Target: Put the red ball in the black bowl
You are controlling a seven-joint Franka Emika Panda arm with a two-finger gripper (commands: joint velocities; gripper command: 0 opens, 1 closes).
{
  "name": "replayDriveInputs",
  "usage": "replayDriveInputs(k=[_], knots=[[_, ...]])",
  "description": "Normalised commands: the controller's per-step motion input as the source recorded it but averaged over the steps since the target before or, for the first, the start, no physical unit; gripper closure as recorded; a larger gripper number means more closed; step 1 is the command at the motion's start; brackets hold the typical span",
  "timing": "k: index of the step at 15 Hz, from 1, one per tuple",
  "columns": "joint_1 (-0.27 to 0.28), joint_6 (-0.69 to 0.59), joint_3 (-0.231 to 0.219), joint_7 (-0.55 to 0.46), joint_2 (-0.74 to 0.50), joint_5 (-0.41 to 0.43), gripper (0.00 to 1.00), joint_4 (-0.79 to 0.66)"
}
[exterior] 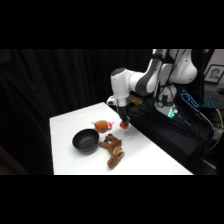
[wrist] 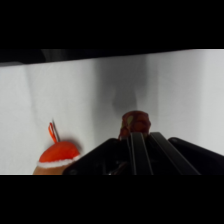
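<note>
Side view: gripper (exterior: pixel 123 123) is holding the red ball (exterior: pixel 124 125) above the table, well apart from the black bowl (exterior: pixel 86 140).

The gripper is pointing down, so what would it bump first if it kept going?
Probably the white table, right under the red ball it is holding.

You've got a white worktop (exterior: pixel 145 157) here, with an orange-and-white object (exterior: pixel 102 125) near the middle and a brown plush toy (exterior: pixel 113 149) lying just in front of it — black curtains behind everything.
</note>
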Motion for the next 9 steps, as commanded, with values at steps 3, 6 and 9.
replayDriveInputs(k=[3, 6, 9], knots=[[-0.038, -0.53, -0.061, -0.14, -0.24, -0.083, 0.96, 0.3], [-0.052, -0.45, -0.06, -0.14, -0.08, -0.067, 0.96, 0.39], [-0.064, -0.3, -0.06, -0.14, 0.12, -0.031, 0.96, 0.48]])
